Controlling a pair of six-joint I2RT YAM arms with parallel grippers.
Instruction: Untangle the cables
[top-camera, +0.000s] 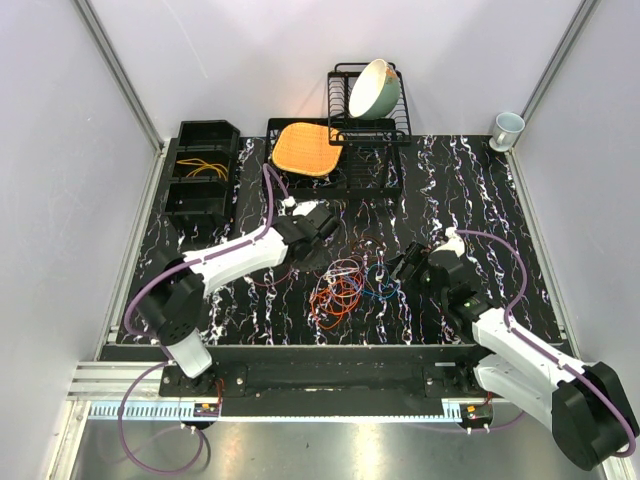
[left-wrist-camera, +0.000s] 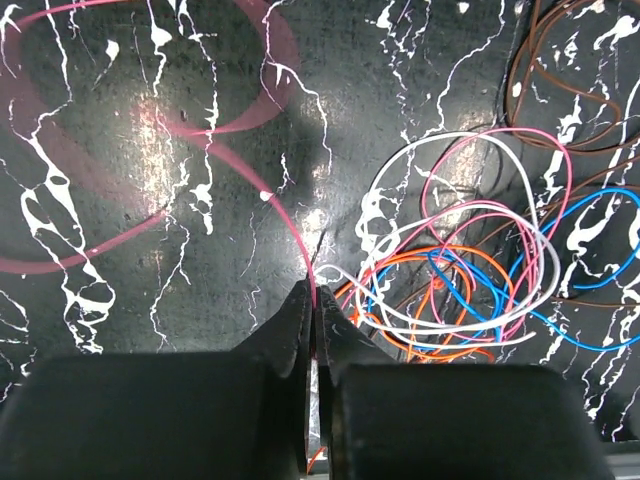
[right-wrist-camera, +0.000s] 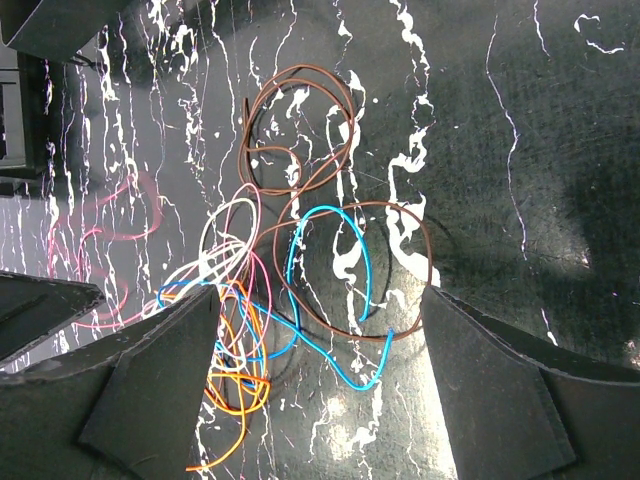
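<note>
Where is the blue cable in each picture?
Top external: the blue cable is at the right edge of the tangle, near the middle of the picture.
Left wrist: on the right, away from the left claw, which is shut on a pink cable.
Right wrist: centre, a big loop between the open right claw.
Shared landmark: the orange cable.

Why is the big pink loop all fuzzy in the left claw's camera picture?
Left wrist view: the pink cable probably loops near the lens, so it is out of focus, and reflected light whitens the table; right wrist view: the brown cable looks sharp.
</note>
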